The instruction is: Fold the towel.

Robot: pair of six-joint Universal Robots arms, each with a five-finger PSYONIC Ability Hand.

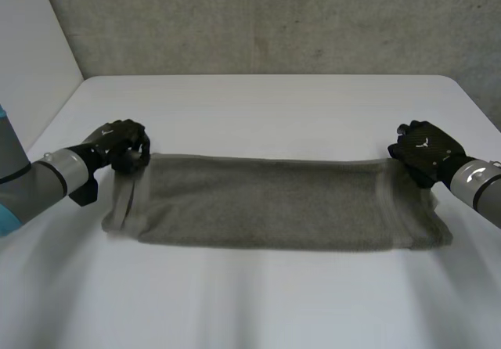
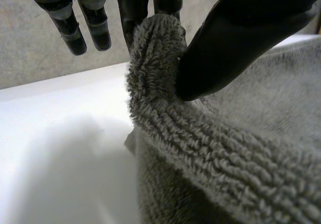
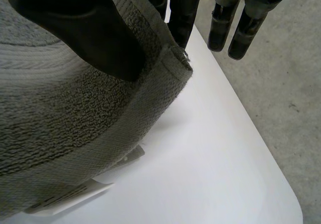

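Head view: I see the towel (image 1: 282,200), grey looped terry in a long flat band, lying across the middle of the smooth white desk (image 1: 258,106). My left robot hand (image 1: 121,145) pinches its far left corner between thumb and fingers. The right robot hand (image 1: 423,152) pinches the far right corner likewise, at the flat-woven hem. Bare desk lies open beyond and in front.

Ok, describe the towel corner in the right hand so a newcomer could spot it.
On the white table lies a dark grey towel, spread wide between the two arms. Follow its far edge to the right hand, which pinches that corner between thumb and fingers. Unlike the left hand's corner, it has a white label poking out just beneath.
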